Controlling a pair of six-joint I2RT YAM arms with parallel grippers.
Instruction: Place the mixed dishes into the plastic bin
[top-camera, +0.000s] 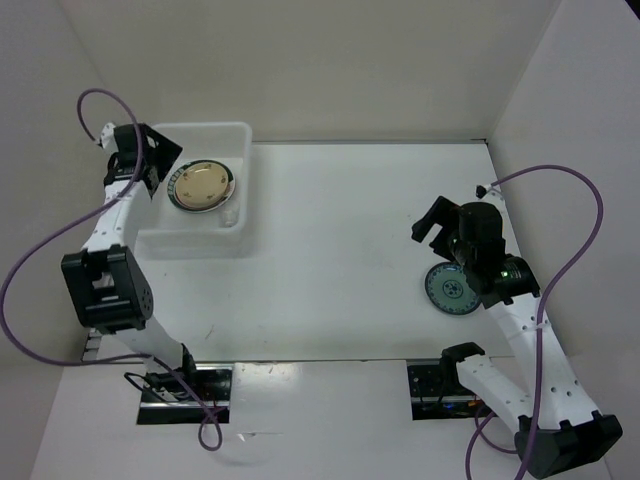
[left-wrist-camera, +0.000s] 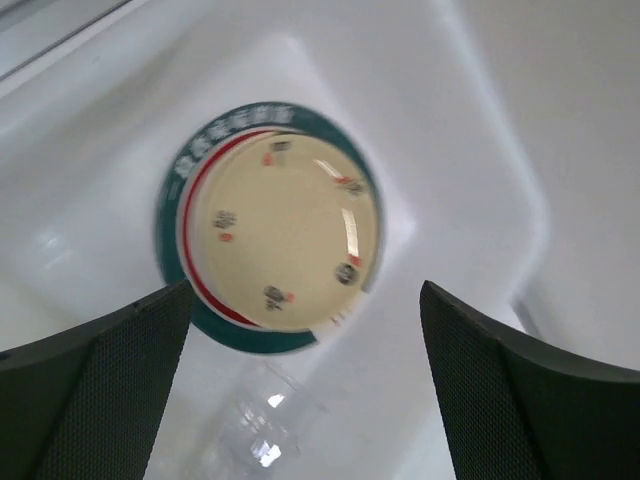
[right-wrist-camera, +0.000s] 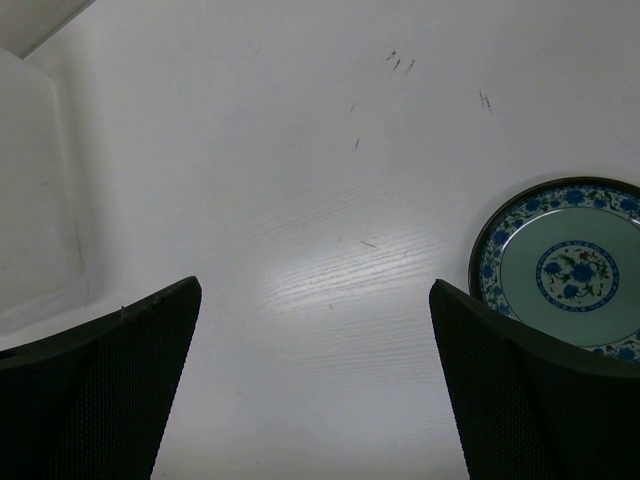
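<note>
I thought the little blue-green plate (top-camera: 452, 291) was where things could go wrong. It lay flat on the table (top-camera: 330, 250) toward the right edge, so fingers coming down might only push it along or tip it. The right gripper (top-camera: 438, 232) hung just beside it, on the far side, with its fingers wide apart and holding nothing. The left arm reached to the far left corner, where the bin (top-camera: 245, 190) sat. The left gripper (top-camera: 158, 160) pointed down into the bin, fingers wide apart and empty, above a cream plate (top-camera: 201, 185) lying inside. A crooked lift could bump the bin's wall.
</note>
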